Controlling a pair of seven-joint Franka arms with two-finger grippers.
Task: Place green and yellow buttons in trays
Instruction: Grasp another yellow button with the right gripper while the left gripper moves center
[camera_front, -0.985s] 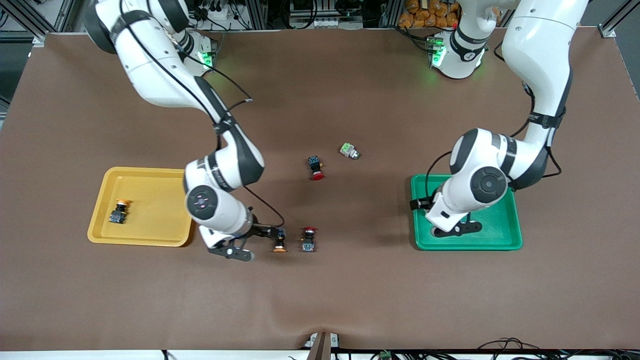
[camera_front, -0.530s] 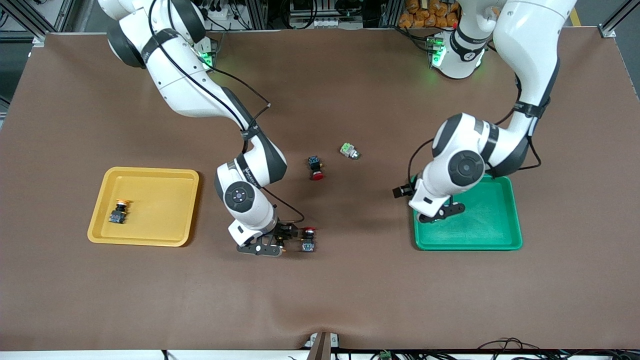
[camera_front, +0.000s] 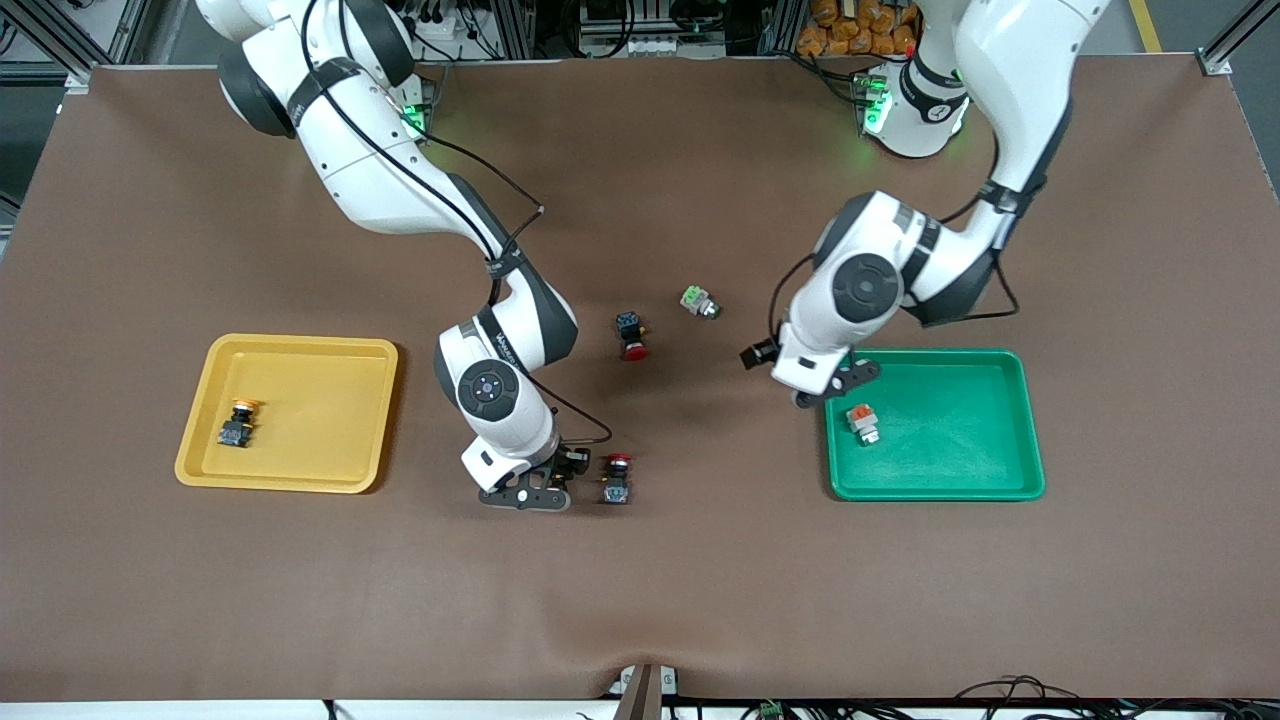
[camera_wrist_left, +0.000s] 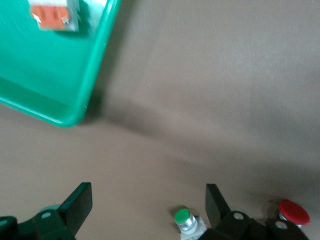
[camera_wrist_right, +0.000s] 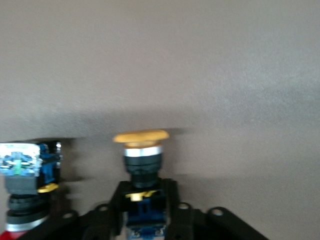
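My right gripper is down at the table and shut on a yellow-capped black button, which lies hidden under the hand in the front view. My left gripper is open and empty over a corner of the green tray. An orange-topped white button lies in that tray and shows in the left wrist view. A green-topped button lies on the table mid-way between the arms and shows in the left wrist view. Another yellow-capped button lies in the yellow tray.
A red-capped black switch stands right beside my right gripper, toward the left arm's end, and shows in the right wrist view. A second red-capped switch lies next to the green-topped button.
My left gripper has moved off the green tray toward the table's middle, leaving the orange-topped button in it. My right gripper has come over the yellow-capped button and shut on it.
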